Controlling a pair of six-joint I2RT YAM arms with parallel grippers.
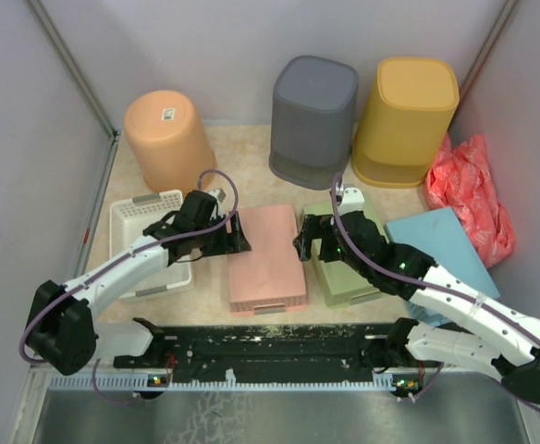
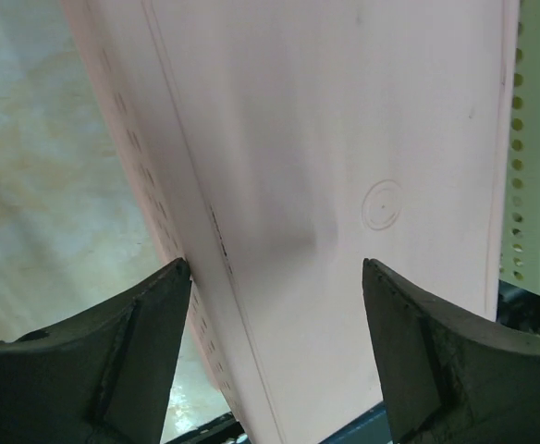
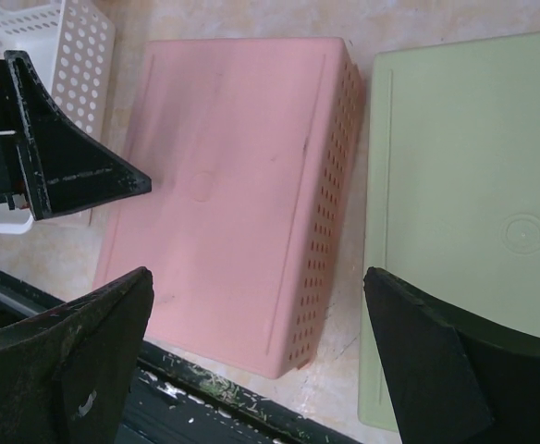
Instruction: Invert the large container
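Pink perforated plastic, rectangular and thin-walled: the large pink basket (image 1: 266, 257) lies on the beige marbled table (image 1: 242, 166) between a white perforated basket (image 1: 150, 213) and a pale green basket (image 1: 349, 277). Its smooth flat base faces up, with a round moulding mark near the middle, so I judge it to be inverted. The green one sits just beside it on the right, also base up.

The left gripper (image 1: 236, 233) hangs over the pink basket's left long edge with its jaws spread, one finger outside the holed side wall and one above the base, gripping nothing. Whether it touches the plastic cannot be told. The right gripper (image 1: 305, 242) hovers above the basket's right edge, spread wider and empty.

The risk I see lies with the left finger by the wall. A sideways or upward pull could catch the rim or a hole and lift that edge, tipping the light basket back over. The slick base offers little friction, so a brush from either finger could shove it against the green basket.
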